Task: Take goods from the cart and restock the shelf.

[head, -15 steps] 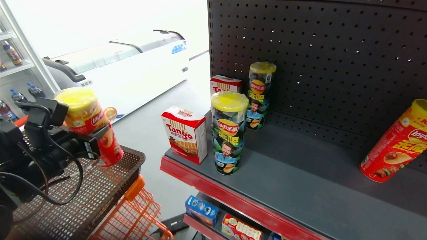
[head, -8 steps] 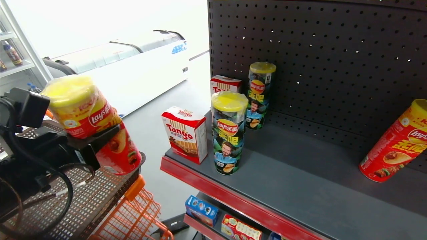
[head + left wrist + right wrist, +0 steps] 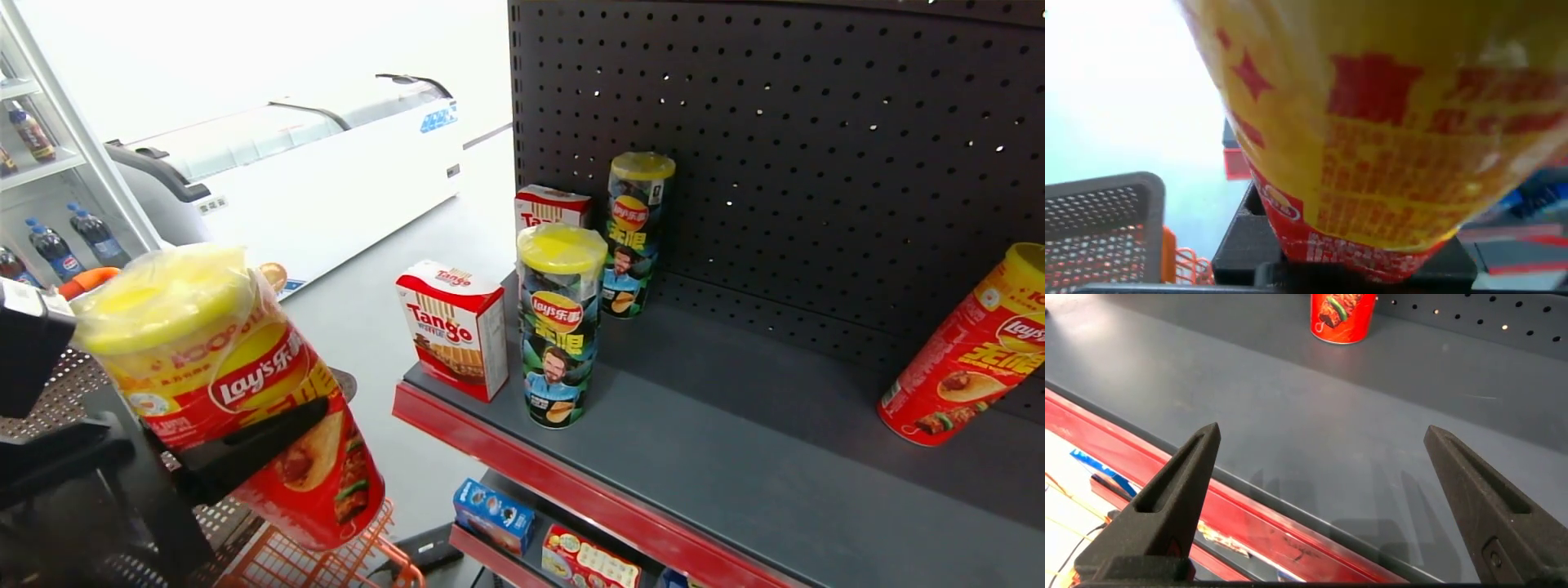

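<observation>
One wide shelf (image 3: pixel 735 457) is filling most of what we are seeing in the head view: a grey deck with a red front lip and a black pegboard back. To its left, a white chest freezer (image 3: pixel 326 188) is standing across the aisle. Nearer to us, the cart (image 3: pixel 57 392) is showing a dark mesh tray with orange wire below it.

Above the cart's edge we are holding the red chip canister (image 3: pixel 237 392). It is hanging in the air, tilted, with its top leaning away from the shelf, and it is well apart from the shelf's left end. It is wearing a yellow lid under crinkled clear film, a yellow band beneath that, and a red lower body printed with pictures of food. Our left gripper (image 3: pixel 237 449) is clamping it at mid-height, one black finger lying across the front.

Our right gripper (image 3: pixel 1331 506) is hovering over the bare grey deck with its fingers spread wide, gripping nothing.

On the deck, a second red canister (image 3: pixel 971 351) is standing in front of the pegboard at the right. Two dark green canisters with yellow lids are standing upright at the left, one in front (image 3: pixel 562 327) and one behind (image 3: pixel 637 233). Beside them, two red-and-white wafer boxes are standing, front (image 3: pixel 455 327) and back (image 3: pixel 551 208).
</observation>
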Robot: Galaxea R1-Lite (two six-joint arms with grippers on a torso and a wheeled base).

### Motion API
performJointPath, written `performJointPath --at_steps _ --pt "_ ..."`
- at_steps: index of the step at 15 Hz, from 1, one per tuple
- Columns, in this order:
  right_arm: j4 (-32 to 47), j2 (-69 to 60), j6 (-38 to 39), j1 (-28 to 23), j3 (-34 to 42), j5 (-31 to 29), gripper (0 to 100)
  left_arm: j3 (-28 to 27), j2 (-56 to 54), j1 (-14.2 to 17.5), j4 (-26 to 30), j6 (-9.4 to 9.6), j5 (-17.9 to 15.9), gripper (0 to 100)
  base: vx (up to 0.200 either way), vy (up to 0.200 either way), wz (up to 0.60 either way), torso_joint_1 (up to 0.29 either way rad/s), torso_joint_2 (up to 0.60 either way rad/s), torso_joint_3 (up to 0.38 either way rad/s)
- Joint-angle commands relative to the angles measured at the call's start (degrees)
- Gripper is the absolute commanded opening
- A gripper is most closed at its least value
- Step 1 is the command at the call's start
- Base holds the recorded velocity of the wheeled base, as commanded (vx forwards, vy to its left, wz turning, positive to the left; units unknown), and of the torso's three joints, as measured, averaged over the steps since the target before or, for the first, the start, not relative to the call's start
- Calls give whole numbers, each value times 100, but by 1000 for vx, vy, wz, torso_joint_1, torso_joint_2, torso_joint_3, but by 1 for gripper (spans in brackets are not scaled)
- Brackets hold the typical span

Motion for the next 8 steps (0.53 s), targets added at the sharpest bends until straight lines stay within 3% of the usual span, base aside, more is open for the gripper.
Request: performJointPath --at_steps 1,8 --pt "-1 7 -2 -2 0 -2 100 21 -180 -283 39 -11 -133 0 0 0 0 0 0 0" --pt "-1 7 -2 -2 0 -2 100 -32 -136 -266 48 16 -1284 0 0 0 0 0 0 0"
